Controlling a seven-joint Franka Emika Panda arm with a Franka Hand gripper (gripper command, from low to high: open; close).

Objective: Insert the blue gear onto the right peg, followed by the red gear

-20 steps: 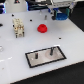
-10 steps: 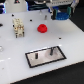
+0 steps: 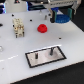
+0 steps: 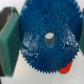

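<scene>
Working across the exterior view from its left, you see the left peg (image 3: 51, 51) upright on the plate (image 3: 31, 62), then the red gear (image 3: 43, 28) on the table, then your gripper (image 3: 61, 16) clamping the blue gear (image 4: 46, 40) (raised, well apart from the peg).

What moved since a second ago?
Very little. The gripper stays shut on the blue gear, held up near the exterior view's top right; both have moved down a little. The red gear and the pegs' plate stayed put.
</scene>
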